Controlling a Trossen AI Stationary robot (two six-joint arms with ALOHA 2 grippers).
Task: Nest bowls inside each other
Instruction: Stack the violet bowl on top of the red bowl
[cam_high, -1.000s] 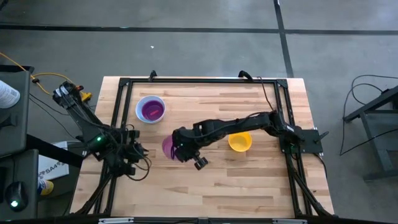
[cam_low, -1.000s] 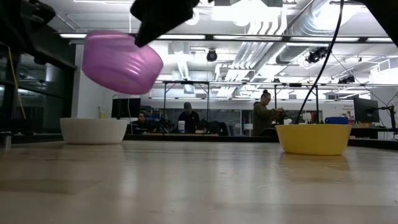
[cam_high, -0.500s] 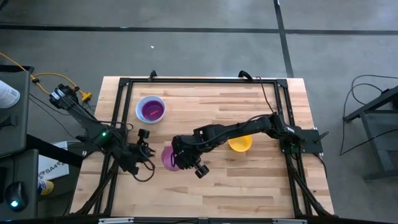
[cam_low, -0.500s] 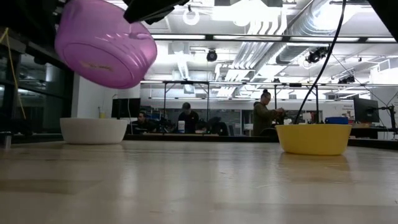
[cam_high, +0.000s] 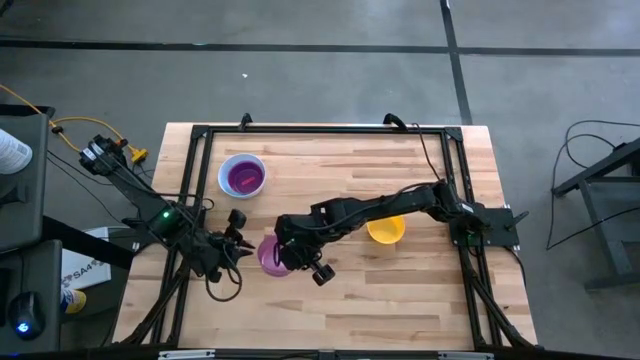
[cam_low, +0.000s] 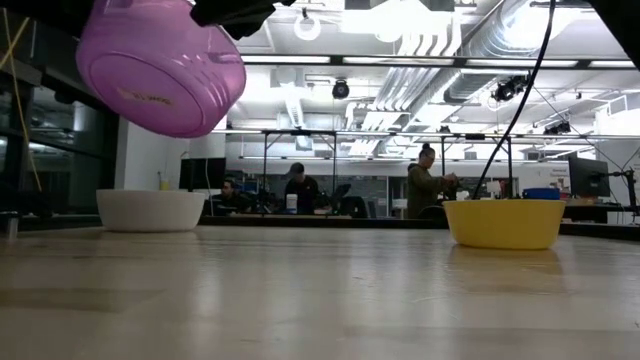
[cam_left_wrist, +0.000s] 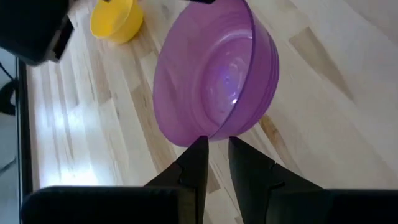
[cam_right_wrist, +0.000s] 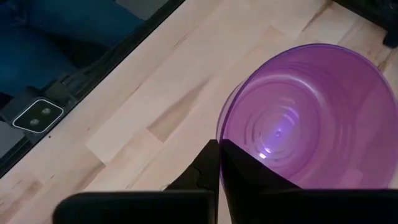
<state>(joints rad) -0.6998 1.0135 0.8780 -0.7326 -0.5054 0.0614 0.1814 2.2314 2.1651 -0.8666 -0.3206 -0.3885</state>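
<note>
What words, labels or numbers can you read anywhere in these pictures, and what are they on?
None can be read for certain.
Box beside the table's left edge: dark print, too small to read.
Purple bowl held by the right tool: faint moulded marks on its underside, too blurred to read.
White bowl, yellow bowl: no text shows.

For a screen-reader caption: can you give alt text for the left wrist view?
A translucent purple bowl hangs tilted above the wooden table, its rim meeting the gap between the left hand's two dark fingers. A yellow bowl sits farther off on the table, beside a dark part of the other arm.
</note>
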